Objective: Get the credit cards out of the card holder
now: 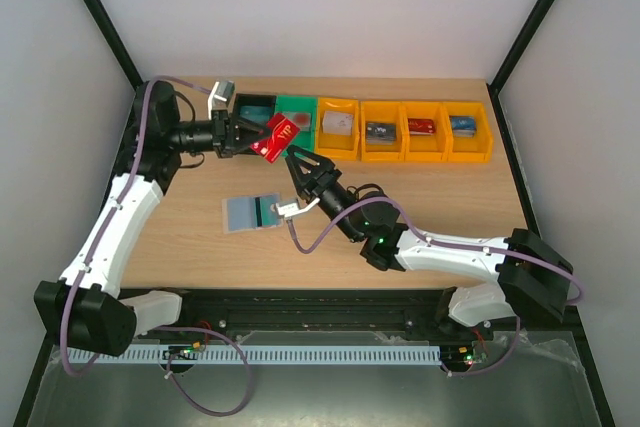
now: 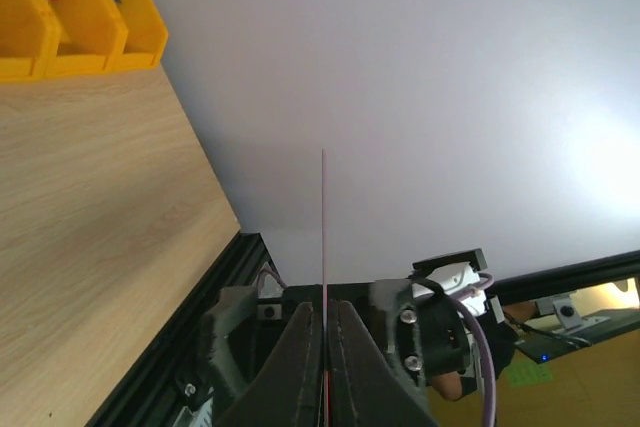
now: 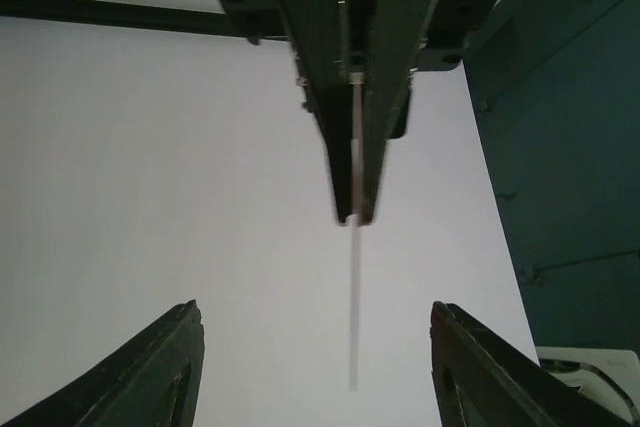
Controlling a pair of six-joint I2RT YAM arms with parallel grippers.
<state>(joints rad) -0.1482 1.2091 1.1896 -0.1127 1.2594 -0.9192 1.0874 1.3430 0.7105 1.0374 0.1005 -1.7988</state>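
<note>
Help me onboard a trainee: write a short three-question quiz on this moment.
1. True or false: the left gripper is shut on a red card.
2. Fill in: the right gripper, close to the red card, has its jaws ____.
3. Where is the card holder? A) in the left gripper B) lying on the table C) in the right gripper
Key: 1 true; 2 open; 3 B.
</note>
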